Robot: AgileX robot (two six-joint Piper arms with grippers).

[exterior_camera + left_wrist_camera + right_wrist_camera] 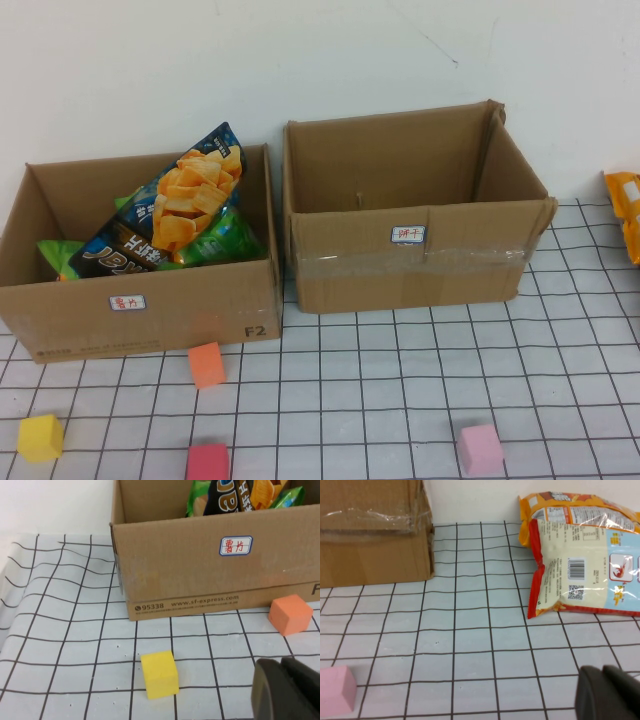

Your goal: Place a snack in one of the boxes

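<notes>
Nothing is gripped yet, so the job looks to be at its opening: picking out a snack and reaching for it. The right claw [610, 692] hangs low over the gridded counter [470, 645] with its fingers pressed together and empty, and only its dark tip shows in its own wrist view. Two snack bags, one orange and one red-edged, lie on the counter ahead of that claw and well apart from it, the red-edged one back side up with a barcode showing; in the high view only an edge [624, 212] peeks in at the right border. The left claw [287, 690] is likewise closed on nothing, hovering near the counter with a yellow foam cube [160, 674] just beside it and an orange foam cube [291, 614] a little further on. Straight ahead of the left claw stands the lower cardboard box with the red-lettered label [215, 575], the likely target, seen from above [140, 310] already holding a chip bag [195, 200] and green packets. The taller taped box [410, 265] stands next to it, toward the right claw's side. A pink cube [336, 690] sits off to the side of the right claw. The next move, as I judge it, calls for the right claw to spread, advance to a bag and pinch an edge, since a flat, slack bag offers little else to hold.
</notes>
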